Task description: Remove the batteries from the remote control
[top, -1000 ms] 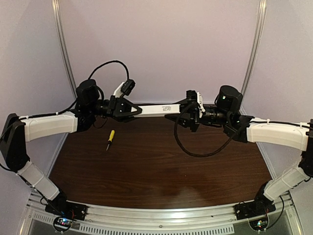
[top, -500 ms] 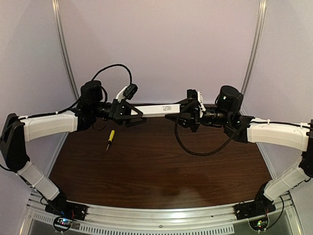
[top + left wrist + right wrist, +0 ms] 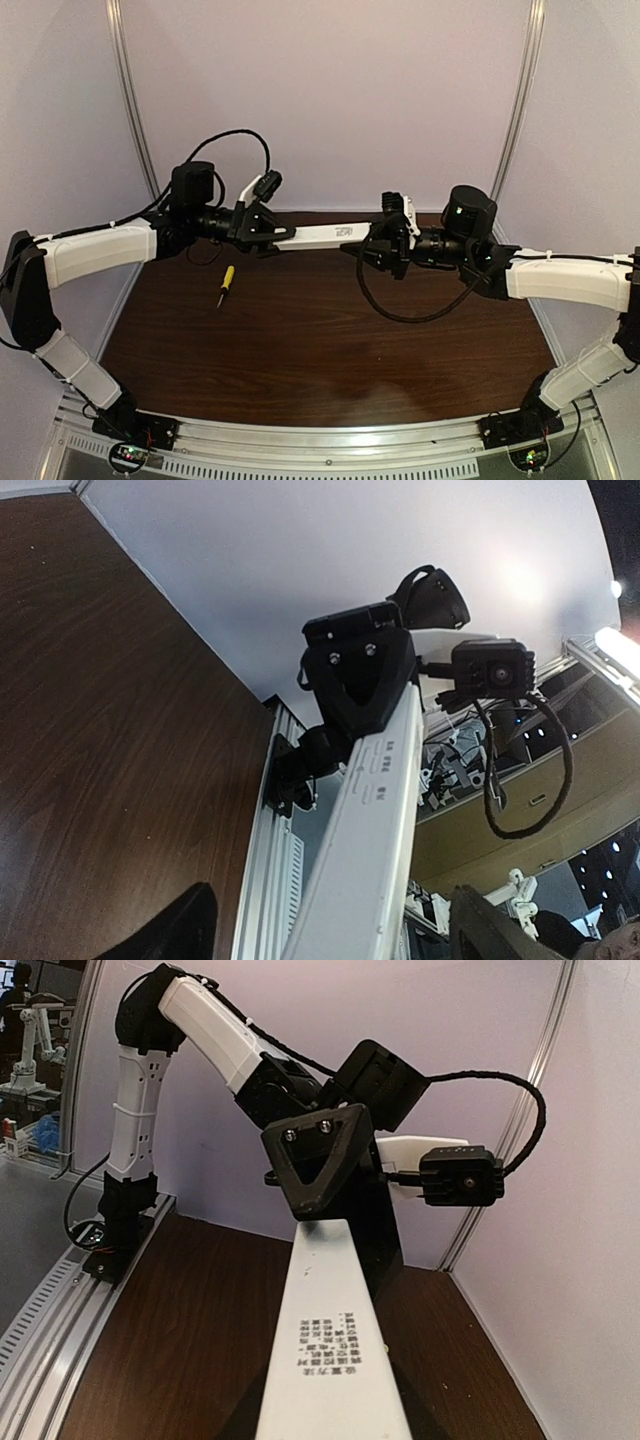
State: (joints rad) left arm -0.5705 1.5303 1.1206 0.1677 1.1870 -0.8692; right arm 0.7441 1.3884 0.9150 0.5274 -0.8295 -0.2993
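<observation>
The remote control point(image 3: 322, 234) is a slim white bar with small grey print near its right end, held level in the air above the back of the table. My left gripper point(image 3: 278, 235) is open around its left end and my right gripper point(image 3: 368, 240) is shut on its right end. It runs up the left wrist view point(image 3: 365, 850) to the right gripper's black jaw, and up the right wrist view point(image 3: 330, 1360) to the left gripper's jaw. No batteries are in view; its cover looks closed.
A yellow-handled screwdriver point(image 3: 227, 282) lies on the dark wooden table point(image 3: 330, 340) at the left, below the left gripper. Purple walls close in the back and sides. A metal rail point(image 3: 330, 445) runs along the near edge.
The right gripper moved the remote a little right and lower; the left arm stretched further toward the middle. Only the right gripper stays shut on it.
</observation>
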